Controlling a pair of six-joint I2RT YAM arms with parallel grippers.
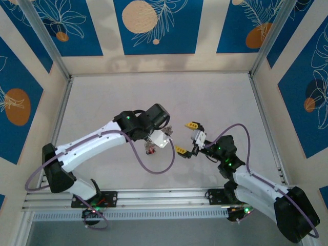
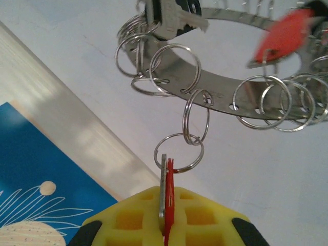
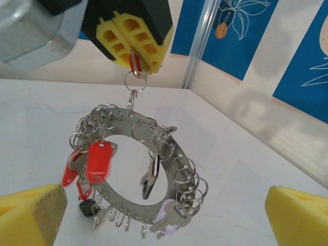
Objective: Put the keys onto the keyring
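My left gripper (image 2: pixel 166 221) is shut on a red-headed key (image 2: pixel 169 192) and a metal blade beside it. From that key a short chain of small split rings holds up the keyring (image 2: pixel 225 100), a flat silvery band lined with many small rings. The keyring (image 3: pixel 123 207) dangles above the table below the left gripper (image 3: pixel 134 41). On it hang a red key (image 3: pixel 99 161), a dark key (image 3: pixel 151 177) and a pale purple key (image 3: pixel 171 218). My right gripper (image 3: pixel 165 219) is open, its yellow pads (image 3: pixel 31 215) wide apart just short of the keyring. From above, the right gripper (image 1: pixel 187 137) faces the left gripper (image 1: pixel 154 146).
The white table (image 1: pixel 164 97) is fenced by an aluminium frame (image 1: pixel 264 123) and blue patterned walls (image 1: pixel 154 25). A corner post (image 3: pixel 197 46) stands behind the keyring. A purple cable (image 1: pixel 154 169) runs along the left arm and loops in the air to its gripper.
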